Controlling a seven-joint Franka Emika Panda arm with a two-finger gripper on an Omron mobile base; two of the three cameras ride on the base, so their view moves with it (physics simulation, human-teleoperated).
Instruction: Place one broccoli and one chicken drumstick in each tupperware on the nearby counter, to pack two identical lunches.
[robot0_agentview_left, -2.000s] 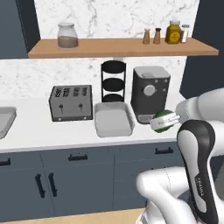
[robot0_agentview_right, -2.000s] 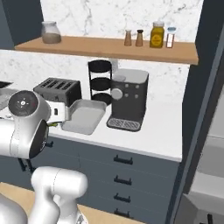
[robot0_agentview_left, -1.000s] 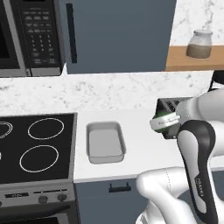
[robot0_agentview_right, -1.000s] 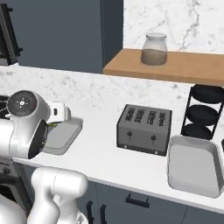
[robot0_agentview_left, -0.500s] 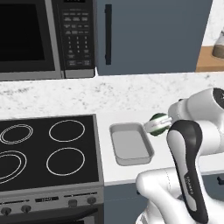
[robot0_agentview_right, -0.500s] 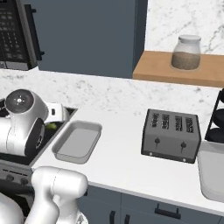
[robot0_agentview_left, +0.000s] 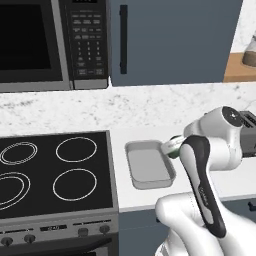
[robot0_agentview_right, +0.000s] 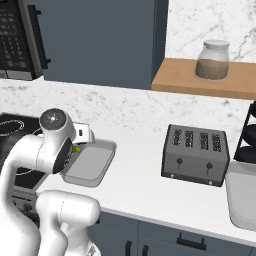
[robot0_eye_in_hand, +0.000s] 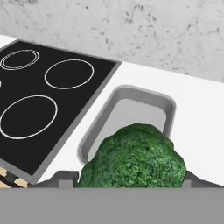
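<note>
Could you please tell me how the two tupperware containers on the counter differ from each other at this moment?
The near tupperware sits beside the stovetop, left of the toaster; the far tupperware sits right of the toaster. The near one lies wholly in frame in the right base view; the far one is cut by the picture edge. The gripper hangs over the near one with the broccoli, not over the far one. Both are shallow, light grey, and look empty.

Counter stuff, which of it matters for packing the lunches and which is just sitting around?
For the job:
broccoli, held in the fingers
tupperware beside the stovetop
second tupperware past the toaster
counter

Just sitting around:
stovetop
toaster
microwave
jar on the shelf
</note>
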